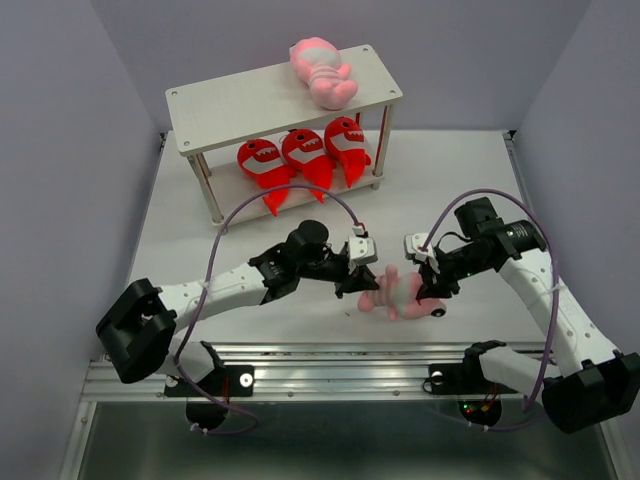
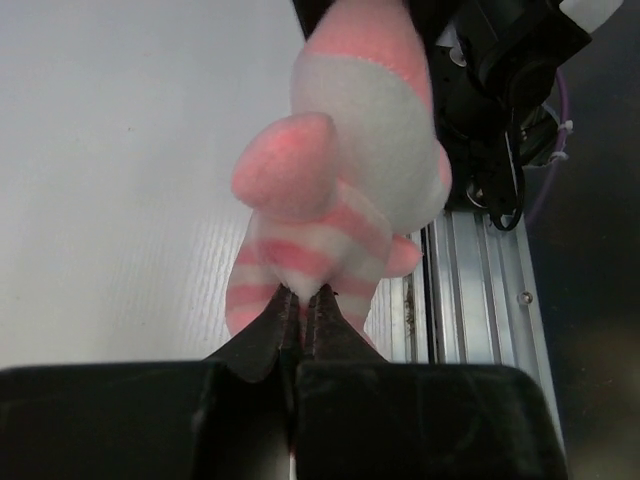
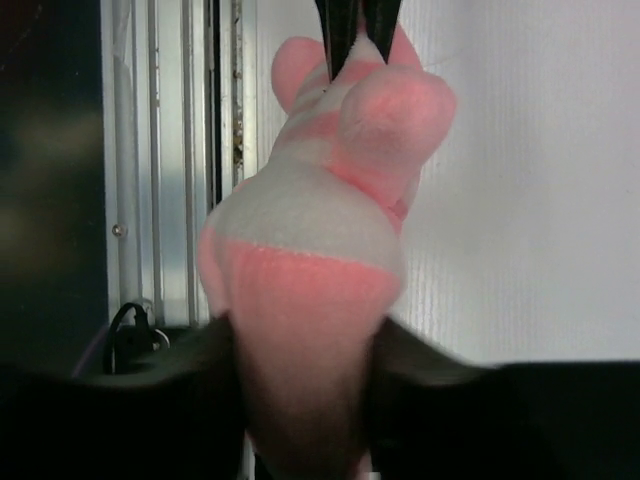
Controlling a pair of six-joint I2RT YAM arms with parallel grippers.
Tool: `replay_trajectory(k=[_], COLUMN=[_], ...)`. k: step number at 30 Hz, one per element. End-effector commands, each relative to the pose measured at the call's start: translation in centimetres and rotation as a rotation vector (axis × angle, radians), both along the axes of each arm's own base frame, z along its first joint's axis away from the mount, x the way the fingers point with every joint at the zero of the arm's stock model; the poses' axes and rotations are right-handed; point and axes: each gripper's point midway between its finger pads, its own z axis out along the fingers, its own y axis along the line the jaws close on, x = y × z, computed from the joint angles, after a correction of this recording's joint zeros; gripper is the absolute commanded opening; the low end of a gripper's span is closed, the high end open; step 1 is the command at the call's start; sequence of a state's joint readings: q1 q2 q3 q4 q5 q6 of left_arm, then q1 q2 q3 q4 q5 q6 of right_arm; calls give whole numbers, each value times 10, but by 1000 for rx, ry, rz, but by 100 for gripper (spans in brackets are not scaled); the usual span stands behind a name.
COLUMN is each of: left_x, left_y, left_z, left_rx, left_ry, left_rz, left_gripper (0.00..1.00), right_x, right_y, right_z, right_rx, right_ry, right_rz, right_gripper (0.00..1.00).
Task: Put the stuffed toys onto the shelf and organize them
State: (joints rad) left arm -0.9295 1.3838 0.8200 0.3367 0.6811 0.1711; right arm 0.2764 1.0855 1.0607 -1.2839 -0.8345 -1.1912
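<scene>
So the pale pink striped plush toy (image 1: 400, 292) is held well above the near edge of the white table (image 1: 450, 180), strung between both arms. The left gripper (image 2: 303, 312) is pinched tight on its tail end, and the right gripper (image 3: 300, 350) is opening around its fat head end. Further back, the white two-tier shelf (image 1: 230, 110) has three red plush sharks (image 1: 305, 152) lined up on the lower tier and a second pink striped plush (image 1: 322, 72) lying on top.

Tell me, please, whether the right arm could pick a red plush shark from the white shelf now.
Probably not: the right gripper is still letting go of the pale pink striped plush toy.
</scene>
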Motion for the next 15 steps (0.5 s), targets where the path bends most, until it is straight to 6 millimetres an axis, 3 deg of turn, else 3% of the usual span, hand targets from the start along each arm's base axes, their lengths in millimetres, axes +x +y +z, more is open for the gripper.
replay_trajectory(k=[1, 3, 4, 5, 10, 14, 15], left_x=[-6, -8, -10, -10, -5, 8, 11], left_y=[10, 20, 24, 32, 62, 93, 101], left_z=[34, 37, 35, 36, 28, 35, 48], left_rx=[-102, -114, -105, -113, -90, -120, -160], left_ry=[11, 48, 67, 108, 196, 253, 250], left_rz=[58, 112, 130, 177, 348, 527, 568], left_gripper=[0, 0, 0, 0, 0, 0, 0], right_x=[14, 26, 27, 45, 83, 107, 112], right_y=[16, 20, 21, 25, 13, -2, -5], right_z=[23, 30, 37, 50, 96, 110, 113], right_rx=[110, 139, 163, 206, 276, 300, 312], right_ry=[-71, -106, -87, -157, -207, -233, -250], right_rz=[-52, -103, -170, -216, -551, -749, -783], right_gripper=[56, 73, 100, 100, 100, 100, 100])
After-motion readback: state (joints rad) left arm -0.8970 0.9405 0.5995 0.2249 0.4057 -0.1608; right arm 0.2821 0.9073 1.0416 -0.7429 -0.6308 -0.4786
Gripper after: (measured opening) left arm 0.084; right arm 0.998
